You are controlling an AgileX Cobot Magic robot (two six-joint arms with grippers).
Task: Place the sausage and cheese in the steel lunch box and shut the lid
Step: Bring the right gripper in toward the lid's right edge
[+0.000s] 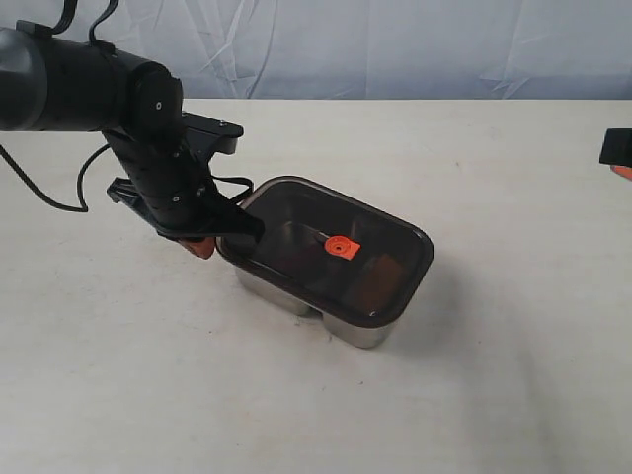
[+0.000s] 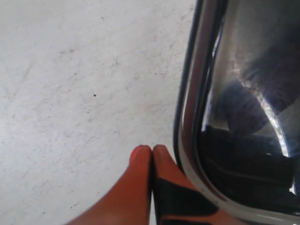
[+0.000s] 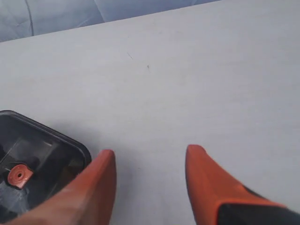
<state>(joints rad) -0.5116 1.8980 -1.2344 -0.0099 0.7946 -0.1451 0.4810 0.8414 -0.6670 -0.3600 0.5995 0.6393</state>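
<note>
The dark smoky lid (image 1: 326, 247) with its orange valve tab (image 1: 342, 247) lies on top of the steel lunch box (image 1: 355, 331) at the table's middle. Through the lid I make out only dim dark shapes; sausage and cheese are not clearly visible. My left gripper (image 1: 202, 247) is shut, its orange fingertips (image 2: 141, 157) pressed together with nothing between them, right beside the box's left corner rim (image 2: 187, 131). My right gripper (image 3: 150, 157) hangs open over bare table, off to the right of the lid (image 3: 33, 164); only a bit of that arm (image 1: 617, 150) shows at the exterior view's right edge.
The pale tabletop (image 1: 474, 148) stretches all around the box. A wrinkled light cloth backdrop (image 1: 395, 39) hangs behind the table's far edge. A black cable (image 1: 39, 193) trails from the left arm over the table.
</note>
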